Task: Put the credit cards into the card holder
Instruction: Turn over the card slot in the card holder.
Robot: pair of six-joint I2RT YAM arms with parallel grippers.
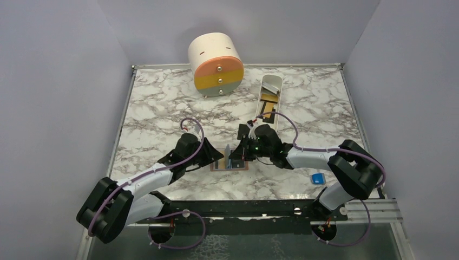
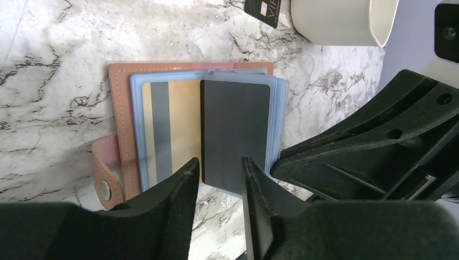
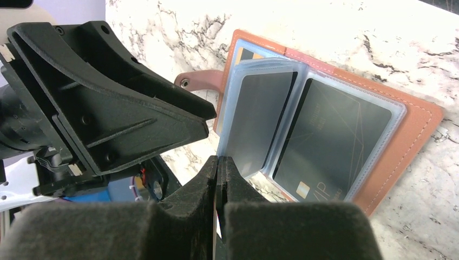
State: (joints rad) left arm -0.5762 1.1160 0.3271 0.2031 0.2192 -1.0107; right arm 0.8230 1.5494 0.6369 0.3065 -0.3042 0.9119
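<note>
The right gripper (image 3: 217, 162), clamped closed, pinches a sleeve (image 3: 233, 97) of the card holder (image 3: 411, 135) upright, apparently so the part-open left gripper (image 2: 219, 162) can seat the dark card (image 2: 235, 130) ahead of it.

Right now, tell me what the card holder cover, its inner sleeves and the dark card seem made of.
The card holder cover: looks like tan-pink leather or a faux version, matte, with a stitched seam along the edge.
The inner sleeves: soft translucent light-blue plastic, probably vinyl; cards show through and light glares off them.
The dark card: likely rigid plastic, dark grey, smooth satin face.
</note>
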